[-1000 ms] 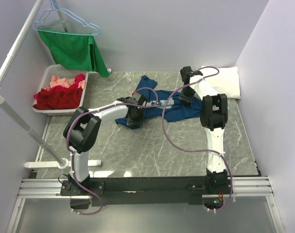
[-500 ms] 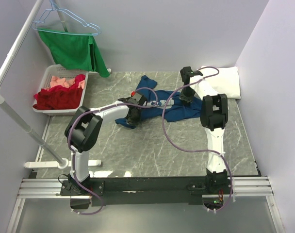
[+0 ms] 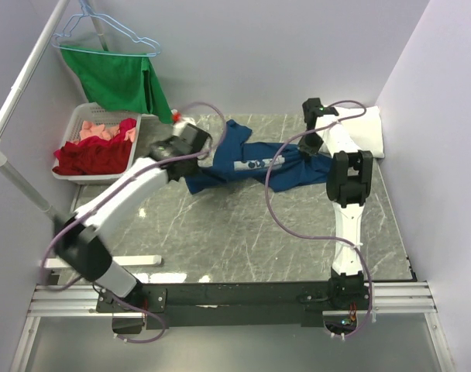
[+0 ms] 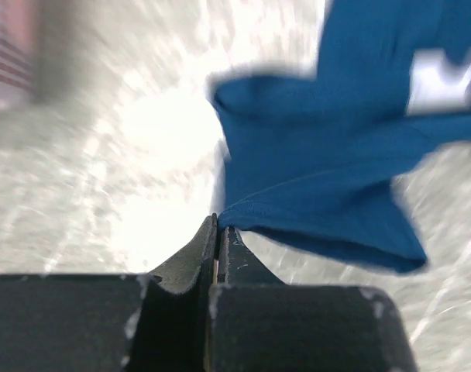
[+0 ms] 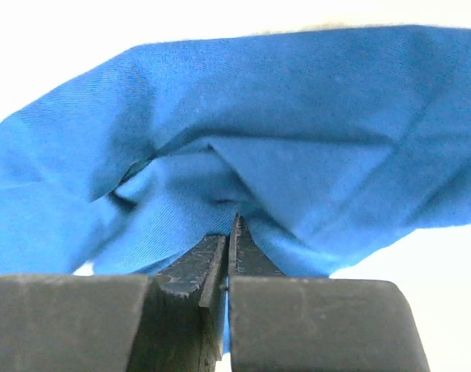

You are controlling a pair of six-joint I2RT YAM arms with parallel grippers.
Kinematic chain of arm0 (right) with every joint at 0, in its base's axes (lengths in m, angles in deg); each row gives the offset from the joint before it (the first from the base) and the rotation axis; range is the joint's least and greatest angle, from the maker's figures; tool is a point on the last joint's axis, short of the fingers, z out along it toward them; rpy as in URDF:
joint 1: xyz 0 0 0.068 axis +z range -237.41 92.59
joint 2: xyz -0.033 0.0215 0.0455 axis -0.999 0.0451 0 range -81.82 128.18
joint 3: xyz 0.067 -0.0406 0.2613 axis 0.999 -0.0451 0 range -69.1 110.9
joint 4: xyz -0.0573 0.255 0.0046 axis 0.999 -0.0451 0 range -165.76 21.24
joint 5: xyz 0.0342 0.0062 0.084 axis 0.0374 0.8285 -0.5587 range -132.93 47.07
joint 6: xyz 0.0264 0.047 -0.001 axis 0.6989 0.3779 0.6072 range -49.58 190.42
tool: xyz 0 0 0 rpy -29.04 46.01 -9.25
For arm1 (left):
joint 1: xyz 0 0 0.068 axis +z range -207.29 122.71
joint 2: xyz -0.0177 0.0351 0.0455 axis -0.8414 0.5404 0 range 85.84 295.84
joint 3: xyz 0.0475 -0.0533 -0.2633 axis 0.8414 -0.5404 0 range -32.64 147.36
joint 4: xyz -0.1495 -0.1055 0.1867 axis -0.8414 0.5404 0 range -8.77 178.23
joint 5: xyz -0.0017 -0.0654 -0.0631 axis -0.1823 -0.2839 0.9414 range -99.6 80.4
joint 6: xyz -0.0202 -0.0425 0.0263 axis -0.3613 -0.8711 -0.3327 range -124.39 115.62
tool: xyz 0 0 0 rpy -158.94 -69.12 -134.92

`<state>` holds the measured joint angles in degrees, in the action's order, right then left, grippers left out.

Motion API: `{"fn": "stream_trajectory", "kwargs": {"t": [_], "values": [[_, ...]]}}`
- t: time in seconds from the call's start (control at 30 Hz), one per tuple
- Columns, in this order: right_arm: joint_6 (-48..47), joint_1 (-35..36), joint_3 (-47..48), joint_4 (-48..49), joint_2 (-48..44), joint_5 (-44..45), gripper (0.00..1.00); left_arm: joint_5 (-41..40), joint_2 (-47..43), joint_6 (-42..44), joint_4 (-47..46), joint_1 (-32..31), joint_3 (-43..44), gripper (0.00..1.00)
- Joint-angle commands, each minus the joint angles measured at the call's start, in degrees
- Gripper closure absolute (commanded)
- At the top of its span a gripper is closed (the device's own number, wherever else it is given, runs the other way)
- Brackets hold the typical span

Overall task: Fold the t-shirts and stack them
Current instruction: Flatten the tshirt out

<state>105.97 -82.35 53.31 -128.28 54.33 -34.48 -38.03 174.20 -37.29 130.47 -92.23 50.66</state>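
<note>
The navy blue t-shirt [image 3: 286, 174] hangs stretched between my two grippers across the back of the marble table [image 3: 243, 240], its white print [image 3: 255, 164] facing up. My left gripper [image 3: 200, 149] is at the shirt's left end, shut on a corner of its edge [image 4: 243, 213]. At the right end my right gripper [image 3: 311, 147] is shut on a bunched fold of the blue cloth [image 5: 259, 132]. The white t-shirt [image 3: 363, 128] lies folded at the back right corner, beyond the right gripper. The left wrist view is blurred.
A white basket [image 3: 74, 128] of red and pink clothes stands at the back left. A green cloth [image 3: 119, 81] hangs on a hanger above it from a white pole rack [image 3: 18, 186]. Walls close in the back and right sides.
My left gripper closed on the blue shirt's edge and swung back and to the left with it. The right gripper moved back and right. The crumpled shirt is now pulled out long.
</note>
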Motion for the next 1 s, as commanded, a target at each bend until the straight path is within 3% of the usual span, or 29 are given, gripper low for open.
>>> {"fn": "stream_trajectory", "kwargs": {"t": [0.0,0.2,0.43,0.53,0.57,0.67,0.83,0.97], "values": [[0.4,-0.8,4.8,-0.5,0.2,2.4,1.00,-8.9,-5.5,-2.6,4.7,2.9,3.2,0.99],[0.7,-1.0,6.6,2.1,-1.2,2.7,1.00,-18.0,-12.0,-3.1,1.8,5.8,2.6,0.99],[-0.9,-1.6,12.3,8.1,2.6,-3.9,1.00,-13.9,-10.8,-2.4,-3.3,9.0,0.9,0.99],[-2.2,-1.7,18.0,10.5,5.7,-6.5,0.87,-14.7,-7.2,-4.3,-3.4,9.8,2.4,0.99],[-2.3,-1.8,18.9,11.4,5.8,-6.9,0.72,-14.8,-6.5,-4.8,-4.0,10.1,2.6,0.99],[-2.2,-2.0,13.4,16.4,2.2,-8.3,0.48,-13.5,-3.5,-4.5,-6.8,10.9,3.0,0.99],[-2.7,-1.5,2.9,19.6,-6.1,-9.6,0.42,-12.6,2.8,-4.7,-7.4,11.6,4.8,0.99],[-4.1,0.9,1.2,12.8,-7.4,-7.2,0.51,-11.4,5.3,-5.0,-8.8,12.2,4.4,0.99]]}}
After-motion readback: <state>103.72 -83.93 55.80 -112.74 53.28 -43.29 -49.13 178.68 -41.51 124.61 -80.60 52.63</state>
